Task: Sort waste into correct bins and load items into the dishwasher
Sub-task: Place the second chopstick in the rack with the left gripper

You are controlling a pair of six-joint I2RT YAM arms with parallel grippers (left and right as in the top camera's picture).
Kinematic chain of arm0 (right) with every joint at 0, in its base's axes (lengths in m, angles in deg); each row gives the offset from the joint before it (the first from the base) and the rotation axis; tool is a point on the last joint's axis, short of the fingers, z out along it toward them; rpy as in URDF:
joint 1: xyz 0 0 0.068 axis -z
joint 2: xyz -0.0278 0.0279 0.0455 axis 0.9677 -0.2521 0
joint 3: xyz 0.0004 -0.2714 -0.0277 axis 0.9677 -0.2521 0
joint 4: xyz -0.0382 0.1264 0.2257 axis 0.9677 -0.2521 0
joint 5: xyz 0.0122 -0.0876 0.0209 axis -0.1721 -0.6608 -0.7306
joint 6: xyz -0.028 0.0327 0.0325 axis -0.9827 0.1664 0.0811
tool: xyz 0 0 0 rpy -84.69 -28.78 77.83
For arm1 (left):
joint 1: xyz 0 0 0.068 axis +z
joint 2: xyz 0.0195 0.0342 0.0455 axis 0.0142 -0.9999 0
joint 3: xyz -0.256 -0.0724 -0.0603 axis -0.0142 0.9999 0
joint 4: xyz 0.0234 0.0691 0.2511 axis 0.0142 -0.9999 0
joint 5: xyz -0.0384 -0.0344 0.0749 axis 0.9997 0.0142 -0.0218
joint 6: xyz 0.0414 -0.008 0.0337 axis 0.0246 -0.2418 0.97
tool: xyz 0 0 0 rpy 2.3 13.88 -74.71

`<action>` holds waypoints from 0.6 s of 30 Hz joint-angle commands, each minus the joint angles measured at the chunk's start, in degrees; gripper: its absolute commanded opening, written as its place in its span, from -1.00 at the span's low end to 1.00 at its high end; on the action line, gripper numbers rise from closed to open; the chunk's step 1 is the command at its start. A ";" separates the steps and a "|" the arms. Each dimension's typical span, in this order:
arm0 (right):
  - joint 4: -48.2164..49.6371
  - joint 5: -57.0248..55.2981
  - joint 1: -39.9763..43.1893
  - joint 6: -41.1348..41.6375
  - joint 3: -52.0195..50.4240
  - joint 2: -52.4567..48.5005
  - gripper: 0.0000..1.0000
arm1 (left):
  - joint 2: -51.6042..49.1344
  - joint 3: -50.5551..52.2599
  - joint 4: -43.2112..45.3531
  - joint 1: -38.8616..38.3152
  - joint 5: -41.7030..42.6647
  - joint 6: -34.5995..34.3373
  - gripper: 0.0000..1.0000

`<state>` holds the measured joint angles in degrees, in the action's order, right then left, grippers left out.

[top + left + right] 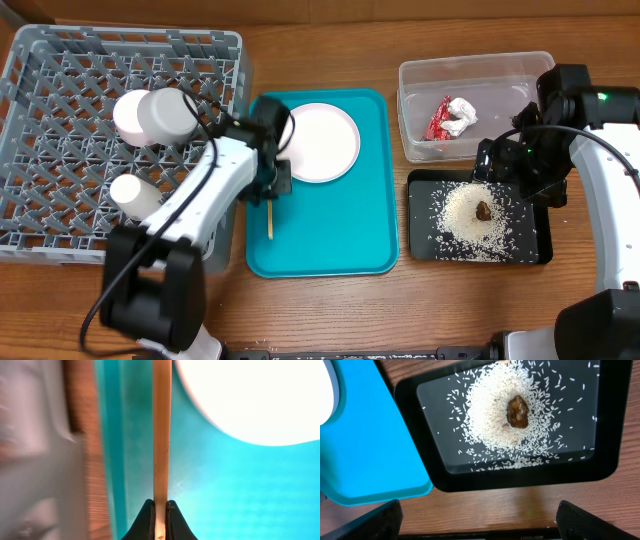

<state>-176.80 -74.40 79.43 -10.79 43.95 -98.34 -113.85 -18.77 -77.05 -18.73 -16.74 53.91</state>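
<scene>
Left gripper [160, 517]: closed on the chopsticks [161, 425], with a black fingertip pressing the wood from each side.
Right gripper [480, 527]: fingers spread wide and holding nothing; it hangs over the far rim of the black tray [520, 477].
Surface: brown wooden table [420, 310] with visible grain. Nothing of the room beyond it shows.
Layout: grey dish rack [60, 230] at the left, teal tray [350, 240] in the middle, clear tub [475, 70] and black tray at the right.
Chopsticks, appearance: thin, pale tan wood with straight sides. It cannot be told whether one stick or two sit in the grip.
Chopsticks, location: over the left margin of the teal tray, just beside the white plate [322, 140]. Contact with the tray cannot be told.
Chopsticks, axis: the long axis runs front to back, parallel to the teal tray's left rim. In the overhead view one end protrudes from under the gripper toward the robot's side.
Rack contents: bowl [155, 115] and cup [135, 195].
Tub contents: red wrapper [438, 120] touching the paper wad [462, 112].
Black tray contents: rice [490, 405] heaped around the brown lump [518, 411].
</scene>
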 commanded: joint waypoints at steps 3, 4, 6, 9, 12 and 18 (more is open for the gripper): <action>0.11 0.31 -0.15 0.07 0.17 1.07 1.00 | 7.26 -8.11 -2.95 2.43 -8.04 7.19 -0.92; 0.13 0.31 -0.15 0.07 0.17 1.07 1.00 | 7.72 -8.46 -2.91 3.43 -9.18 8.26 -0.92; 0.13 0.31 -0.15 0.07 0.17 1.07 1.00 | 7.96 -8.52 -2.38 5.53 -10.43 10.43 -0.92; 0.11 0.31 -0.15 0.07 0.17 1.07 1.00 | 7.39 -8.39 -1.97 9.11 -10.84 14.19 -0.92; 0.17 0.31 -0.15 0.07 0.17 1.07 1.00 | 5.77 -8.26 -1.11 12.63 -10.54 16.94 -0.92; 0.13 0.31 -0.15 0.07 0.17 1.07 1.00 | 1.44 -8.26 0.42 15.39 -7.76 20.52 -0.78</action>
<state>-176.78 -74.40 79.43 -10.77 43.95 -98.34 -110.00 -26.97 -77.11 -3.73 -25.94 70.35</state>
